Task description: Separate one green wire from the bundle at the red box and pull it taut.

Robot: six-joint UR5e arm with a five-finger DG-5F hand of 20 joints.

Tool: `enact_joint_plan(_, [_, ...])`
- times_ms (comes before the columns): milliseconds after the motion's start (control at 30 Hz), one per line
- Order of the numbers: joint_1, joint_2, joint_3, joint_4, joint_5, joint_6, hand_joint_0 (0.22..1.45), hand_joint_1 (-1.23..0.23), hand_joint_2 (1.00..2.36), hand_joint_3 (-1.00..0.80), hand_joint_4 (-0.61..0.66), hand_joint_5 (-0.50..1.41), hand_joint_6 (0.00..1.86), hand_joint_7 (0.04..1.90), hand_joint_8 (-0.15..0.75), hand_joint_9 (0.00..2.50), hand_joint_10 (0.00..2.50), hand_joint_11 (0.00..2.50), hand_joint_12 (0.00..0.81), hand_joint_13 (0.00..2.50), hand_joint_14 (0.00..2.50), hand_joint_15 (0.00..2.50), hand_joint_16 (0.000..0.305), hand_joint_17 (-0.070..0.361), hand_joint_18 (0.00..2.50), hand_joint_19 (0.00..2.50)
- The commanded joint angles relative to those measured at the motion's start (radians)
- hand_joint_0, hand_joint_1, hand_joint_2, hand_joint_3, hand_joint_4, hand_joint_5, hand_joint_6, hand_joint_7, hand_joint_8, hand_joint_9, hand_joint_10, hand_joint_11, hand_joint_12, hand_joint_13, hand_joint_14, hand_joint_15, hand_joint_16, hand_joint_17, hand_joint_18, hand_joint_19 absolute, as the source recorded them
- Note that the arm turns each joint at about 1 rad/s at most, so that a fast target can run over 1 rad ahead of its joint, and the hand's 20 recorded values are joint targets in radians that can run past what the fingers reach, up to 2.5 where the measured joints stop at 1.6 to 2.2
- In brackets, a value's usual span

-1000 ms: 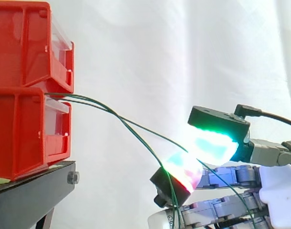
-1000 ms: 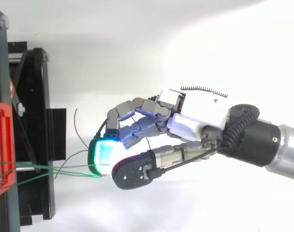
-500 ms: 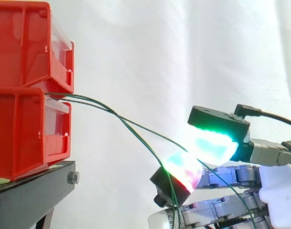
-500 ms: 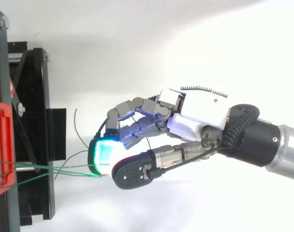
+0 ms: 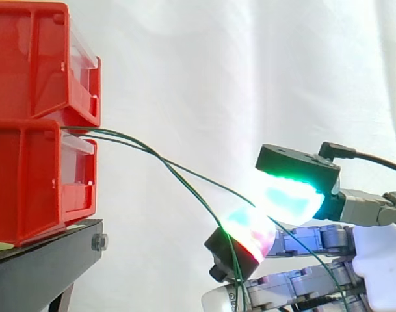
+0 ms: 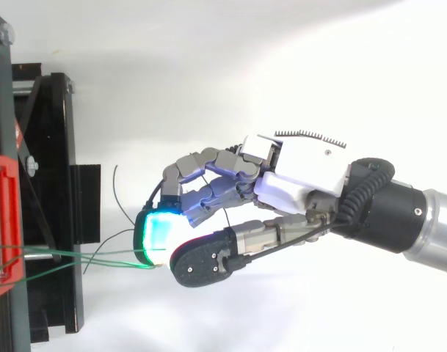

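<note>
White curtain [image 5: 217, 78] backs the level robot hand [image 6: 304, 172], fingers curled, pinching a green wire [image 6: 113, 256]

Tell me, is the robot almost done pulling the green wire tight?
Not yet. Done: the robot hand is at the wires coming out of the red box. In hand: one green wire seems pinched between its glowing pads, while two other wires hang down beside them. Left: the pinched wire curves and sags, so it needs pulling away from the box until it runs straight.
</note>
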Motion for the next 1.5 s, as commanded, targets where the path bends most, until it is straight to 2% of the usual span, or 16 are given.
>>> enact_joint_plan(0, [0.000,0.000,0.000,0.000,0.000,0.000,0.61,-0.84,1.02,-0.12,-0.17,-0.10,0.87,1.10,0.195,0.80,0.01,0.21,0.330,0.61,0.01,0.33,0.048,0.108,0.53,0.51])
enact_joint_plan(1467, [0.000,0.000,0.000,0.000,0.000,0.000,0.61,-0.84,1.02,-0.13,-0.19,-0.10,0.87,1.08,0.167,0.80,0.01,0.21,0.316,0.59,0.01,0.32,0.047,0.106,0.52,0.51])
